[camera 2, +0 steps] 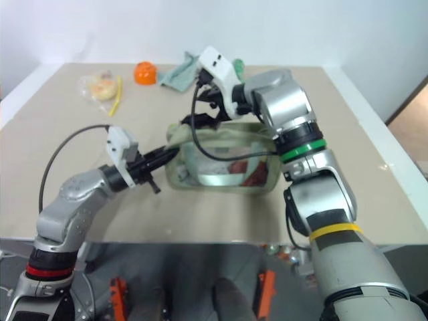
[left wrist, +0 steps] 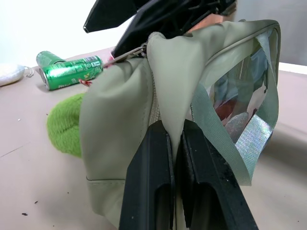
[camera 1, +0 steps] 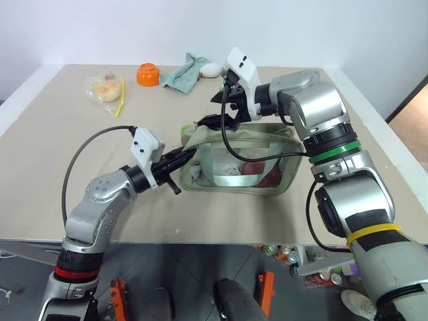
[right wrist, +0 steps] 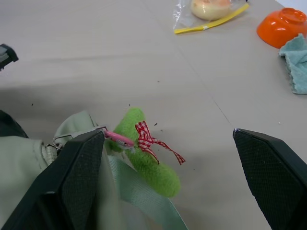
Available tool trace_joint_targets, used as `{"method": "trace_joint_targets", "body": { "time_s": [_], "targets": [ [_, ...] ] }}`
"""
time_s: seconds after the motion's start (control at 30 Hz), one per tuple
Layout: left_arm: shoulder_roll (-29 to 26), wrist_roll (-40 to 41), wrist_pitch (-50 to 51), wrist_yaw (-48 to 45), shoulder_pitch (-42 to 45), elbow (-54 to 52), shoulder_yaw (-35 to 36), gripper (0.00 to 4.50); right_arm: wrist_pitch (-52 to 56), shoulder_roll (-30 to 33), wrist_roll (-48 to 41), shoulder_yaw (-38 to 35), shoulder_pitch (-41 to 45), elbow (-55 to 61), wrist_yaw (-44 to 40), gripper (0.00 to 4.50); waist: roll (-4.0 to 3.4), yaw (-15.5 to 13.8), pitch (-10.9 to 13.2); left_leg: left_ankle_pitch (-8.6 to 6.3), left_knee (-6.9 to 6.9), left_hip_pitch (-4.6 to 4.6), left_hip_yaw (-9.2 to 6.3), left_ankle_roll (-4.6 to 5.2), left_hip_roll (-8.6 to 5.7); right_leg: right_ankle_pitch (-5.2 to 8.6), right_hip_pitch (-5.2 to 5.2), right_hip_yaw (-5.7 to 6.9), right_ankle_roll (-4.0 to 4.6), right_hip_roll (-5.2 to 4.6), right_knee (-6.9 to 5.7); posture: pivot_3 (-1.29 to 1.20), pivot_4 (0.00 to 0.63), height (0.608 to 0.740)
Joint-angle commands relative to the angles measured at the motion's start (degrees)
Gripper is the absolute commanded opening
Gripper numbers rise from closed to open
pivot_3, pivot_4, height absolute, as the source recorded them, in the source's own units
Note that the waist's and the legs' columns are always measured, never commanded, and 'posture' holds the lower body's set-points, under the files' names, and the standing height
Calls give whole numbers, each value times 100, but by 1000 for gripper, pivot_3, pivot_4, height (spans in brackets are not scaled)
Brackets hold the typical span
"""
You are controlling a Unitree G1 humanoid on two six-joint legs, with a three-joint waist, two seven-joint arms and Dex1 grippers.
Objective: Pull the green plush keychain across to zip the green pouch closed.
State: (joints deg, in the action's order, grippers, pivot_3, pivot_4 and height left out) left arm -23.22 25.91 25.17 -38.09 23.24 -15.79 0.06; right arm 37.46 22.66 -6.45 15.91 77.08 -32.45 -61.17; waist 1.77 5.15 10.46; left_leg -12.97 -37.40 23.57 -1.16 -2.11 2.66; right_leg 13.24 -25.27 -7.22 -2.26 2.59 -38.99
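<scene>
Table (camera 1: 60, 134): one pouch (camera 1: 267, 137), one keychain (right wrist: 148, 155)

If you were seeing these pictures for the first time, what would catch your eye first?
The green pouch mid-table, its near end pinched by the left gripper. Beside that end lies the green plush keychain with a red checked bow, the right gripper spread wide around it.

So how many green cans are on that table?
2: two green cans are on the table, beyond the green plush keychain hanging off the green pouch. The pouch or arms may hide others.
</scene>
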Motion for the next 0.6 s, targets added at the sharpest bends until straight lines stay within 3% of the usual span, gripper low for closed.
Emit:
{"method": "trace_joint_targets", "body": {
  "time_s": [0.03, 0.6],
  "targets": [
    [1, 72, -14, -2, -7, -209, 28, 0, -121, 45, 146, 62, -64, 148, -51, 4452, 0, 0, 0, 0, 0, -1, 0, 0, 0, 0, 0, 0, 0, 0, 0, 0, 150, 740],
    [-20, 141, 38, 8, -27, -254, 28, 0, -636, 46, 296, -23, -41, -379, -35, 4452, 0, -7, 0, 0, 0, -3, -1, 0, -1, 1, 4, 0, -2, -1, 0, 0, 150, 740]
  ]
}}
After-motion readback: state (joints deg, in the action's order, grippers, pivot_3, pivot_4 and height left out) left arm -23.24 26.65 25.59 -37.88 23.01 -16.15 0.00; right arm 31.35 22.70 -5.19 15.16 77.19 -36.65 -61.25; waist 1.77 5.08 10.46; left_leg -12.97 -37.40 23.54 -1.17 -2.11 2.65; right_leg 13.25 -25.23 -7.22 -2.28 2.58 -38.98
